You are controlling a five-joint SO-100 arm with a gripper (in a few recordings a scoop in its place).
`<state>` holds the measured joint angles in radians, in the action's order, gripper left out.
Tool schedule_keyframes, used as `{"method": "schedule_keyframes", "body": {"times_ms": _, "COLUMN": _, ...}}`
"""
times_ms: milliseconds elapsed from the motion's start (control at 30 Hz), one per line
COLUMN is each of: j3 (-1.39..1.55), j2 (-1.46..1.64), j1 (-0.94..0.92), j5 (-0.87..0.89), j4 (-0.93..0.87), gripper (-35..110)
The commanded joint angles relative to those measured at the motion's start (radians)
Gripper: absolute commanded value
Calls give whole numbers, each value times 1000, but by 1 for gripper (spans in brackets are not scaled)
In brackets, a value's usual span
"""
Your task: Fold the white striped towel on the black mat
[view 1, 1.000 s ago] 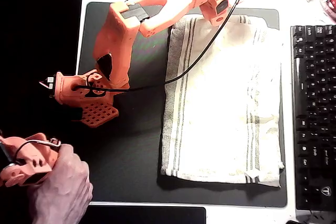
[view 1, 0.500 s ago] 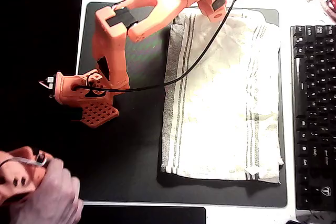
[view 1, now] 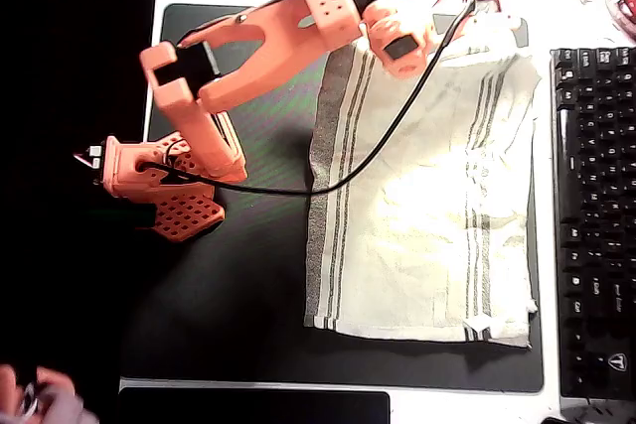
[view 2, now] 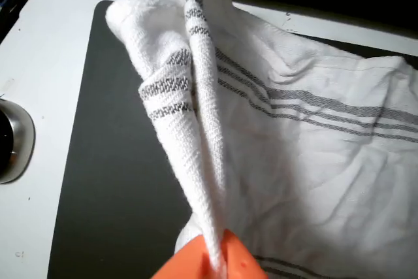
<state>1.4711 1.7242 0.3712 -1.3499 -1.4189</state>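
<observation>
Your gripper point(view 1: 475, 7) sits at the top edge of the black mat point(view 1: 248, 295) in the overhead view, with its jaws pinched closed on the middle of the upper edge of the white striped towel point(view 1: 417, 215). The wrist view shows that hold up close: a ridge of the towel point(view 2: 196, 115) is gathered into a tall fold and runs straight down into the orange fingertip point(view 2: 215, 259) at the bottom of the frame. The rest of the cloth lies spread and wrinkled on the right half of the mat, its grey stripe groups running top to bottom near the left and right edges. A black keyboard point(view 1: 594, 215) lies just beside the mat on the right. The arm's black cable point(view 1: 368, 146) drapes across the towel's upper left part.
</observation>
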Motion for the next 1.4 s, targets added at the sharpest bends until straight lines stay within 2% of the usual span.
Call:
{"method": "schedule_keyframes", "body": {"times_ms": 0, "j3": 0, "j2": 84, "j1": -54, "j5": -34, "j4": -31, "gripper": 0}}
{"method": "schedule_keyframes", "body": {"times_ms": 933, "j3": 58, "j2": 86, "j1": -644, "j5": -337, "j4": -25, "gripper": 0}}
{"method": "schedule_keyframes", "body": {"times_ms": 1367, "j3": 98, "j2": -58, "j1": -900, "j5": -494, "j4": 130, "gripper": 0}}
